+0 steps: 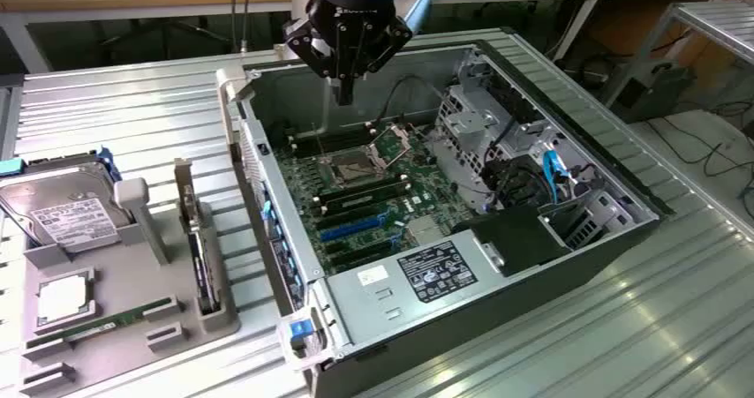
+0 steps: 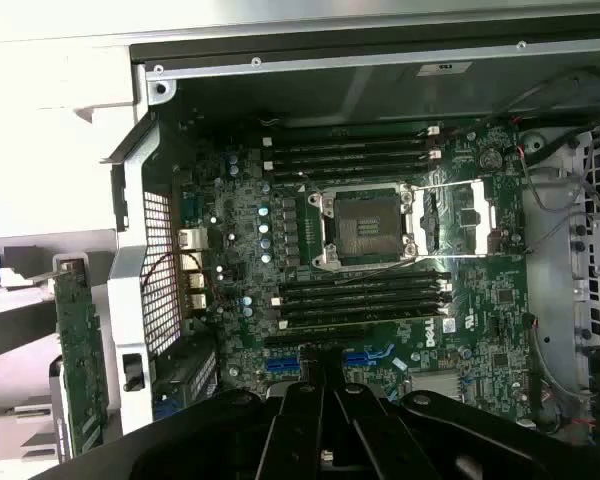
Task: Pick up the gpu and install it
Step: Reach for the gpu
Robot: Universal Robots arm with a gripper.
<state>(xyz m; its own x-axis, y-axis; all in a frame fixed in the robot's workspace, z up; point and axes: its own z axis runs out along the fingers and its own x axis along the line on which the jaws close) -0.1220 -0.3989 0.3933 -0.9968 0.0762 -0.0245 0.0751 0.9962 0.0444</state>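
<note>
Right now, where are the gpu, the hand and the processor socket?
gpu point(image 1: 207, 270), exterior view, long edge of the card standing upright in the grey holder point(image 1: 141, 279).
hand point(image 1: 344, 93), exterior view, between its shut fingertips over the open case point(image 1: 554, 283).
processor socket point(image 1: 353, 168), exterior view, middle of the socket on the motherboard point(image 1: 395, 199).

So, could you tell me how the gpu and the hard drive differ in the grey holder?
The gpu stands on edge, a thin card; the hard drive leans back, a silver box with its white label showing. The gpu sits nearer the computer case, the hard drive farther off. Both rest in the grey holder, apart from the gripper above the case.
</note>
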